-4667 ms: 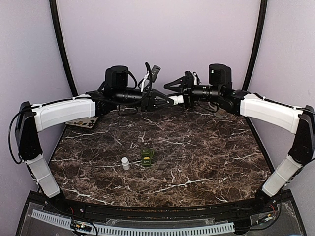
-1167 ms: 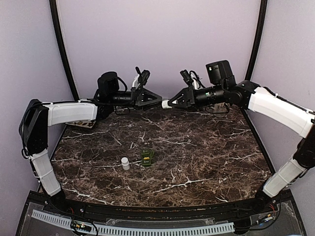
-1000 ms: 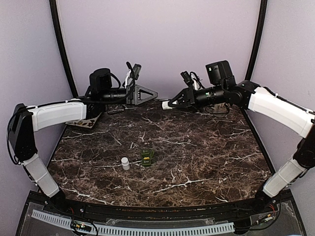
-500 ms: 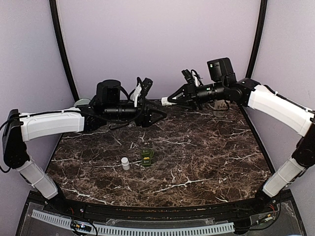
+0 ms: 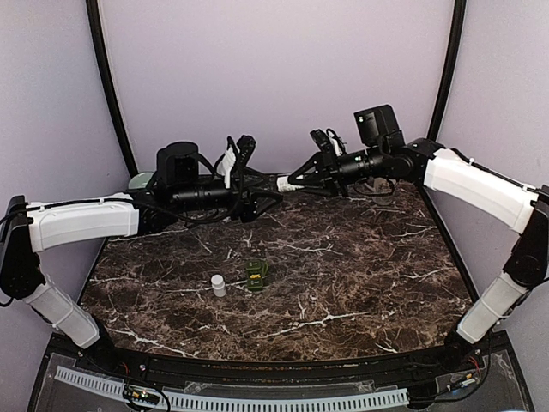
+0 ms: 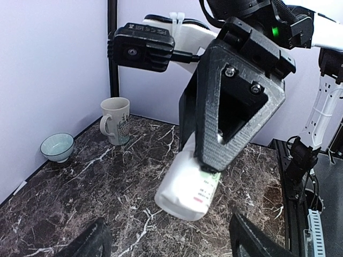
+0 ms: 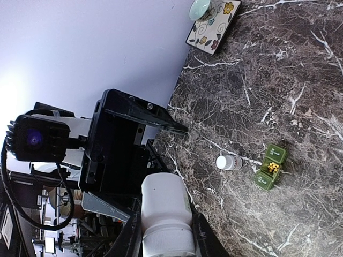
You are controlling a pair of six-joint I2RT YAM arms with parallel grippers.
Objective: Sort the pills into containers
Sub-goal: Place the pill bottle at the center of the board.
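Note:
My right gripper [image 5: 290,182] is shut on a large white pill bottle [image 5: 281,183], held high over the far middle of the table. In the right wrist view the bottle [image 7: 166,206] fills the space between my fingers. My left gripper [image 5: 260,194] stands open just left of and below it. In the left wrist view its finger [image 6: 88,243] and the other finger sit wide apart under the bottle [image 6: 188,187], not touching it. The dark green containers [image 5: 256,273] rest mid-table, with yellow pills [image 7: 273,167] in one compartment. A small white bottle [image 5: 219,285] stands beside them.
A mug [image 6: 115,120] and a pale green bowl [image 6: 57,146] stand by the far wall. A flowered plate [image 7: 213,27] with a bowl lies in the back left corner. Black frame posts rise at both back corners.
My left gripper has moved down and slightly left and opened wider. The right gripper has edged down with the bottle. The items on the table have not moved.

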